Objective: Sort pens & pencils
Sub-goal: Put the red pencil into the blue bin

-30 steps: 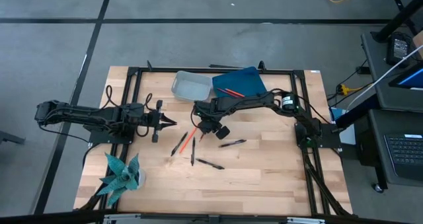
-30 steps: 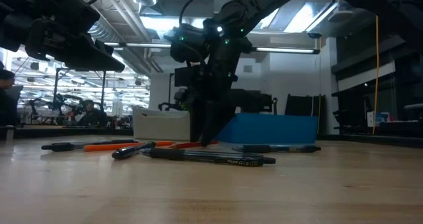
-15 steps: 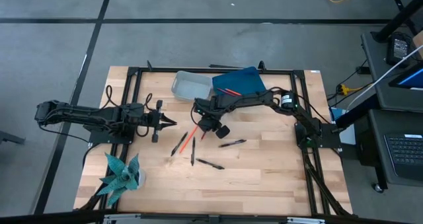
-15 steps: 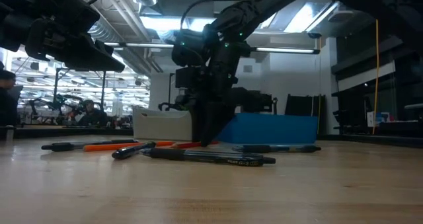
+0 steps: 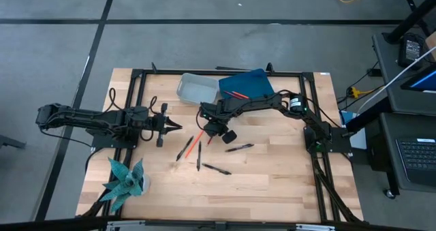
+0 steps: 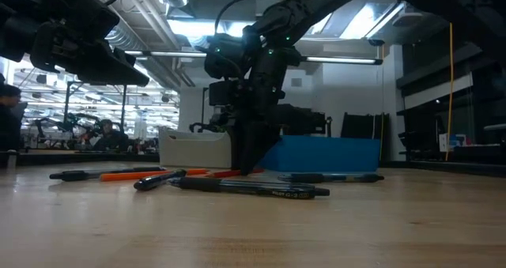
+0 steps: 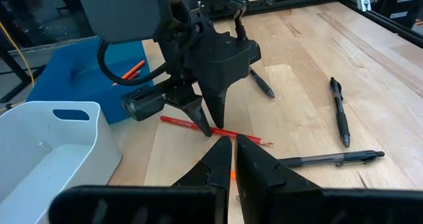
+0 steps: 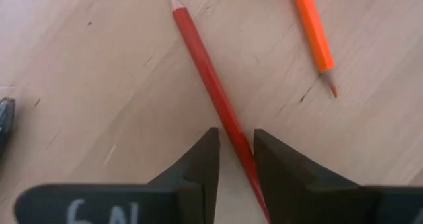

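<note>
A red pencil (image 8: 211,78) and an orange pencil (image 8: 312,32) lie on the pale wood-grain table (image 5: 272,180), centre of the high view; the pens (image 5: 216,169) are black, the upper-centre bins blue (image 5: 253,82) and white-grey (image 5: 195,89), the lower-left plant (image 5: 125,177) teal

Red pencil (image 8: 218,105): in my right wrist view its lower end runs out of sight between the right pincer (image 8: 232,159) fingers; whether they touch it I cannot tell.

Orange pencil (image 8: 313,32): blunt end cut off by the picture's edge in the same view.

Pen (image 8: 4,121): only a dark sliver shows at the edge there.

Blue bin (image 5: 248,85): from above, the right arm covers its near rim; contents are too small to count beyond a red streak.

Left pincer (image 7: 232,159): fingertips nearly meet in my left wrist view; its base is cut off below.

Plant (image 5: 125,179): its pot is partly hidden under the leaves.
</note>
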Tool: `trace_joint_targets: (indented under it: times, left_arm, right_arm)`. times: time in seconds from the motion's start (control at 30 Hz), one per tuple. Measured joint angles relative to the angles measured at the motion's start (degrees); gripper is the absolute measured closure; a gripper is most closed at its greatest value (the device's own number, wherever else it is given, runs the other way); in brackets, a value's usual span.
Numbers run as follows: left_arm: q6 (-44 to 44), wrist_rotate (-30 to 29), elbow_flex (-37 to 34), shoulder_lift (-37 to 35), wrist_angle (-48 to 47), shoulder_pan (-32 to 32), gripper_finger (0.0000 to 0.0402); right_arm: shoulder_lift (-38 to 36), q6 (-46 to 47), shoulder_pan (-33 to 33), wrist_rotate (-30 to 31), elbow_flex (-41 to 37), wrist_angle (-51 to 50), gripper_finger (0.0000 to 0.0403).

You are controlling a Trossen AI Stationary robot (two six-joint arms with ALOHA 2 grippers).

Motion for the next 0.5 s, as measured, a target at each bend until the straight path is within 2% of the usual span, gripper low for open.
trace_joint_targets:
  times: [0.5]
  left_arm:
    - [0.0,0.0,0.0,0.0,0.0,0.0,0.0388]
  right_arm:
    - [0.0,0.7,-0.1,-0.9,-0.1,0.2,0.0309]
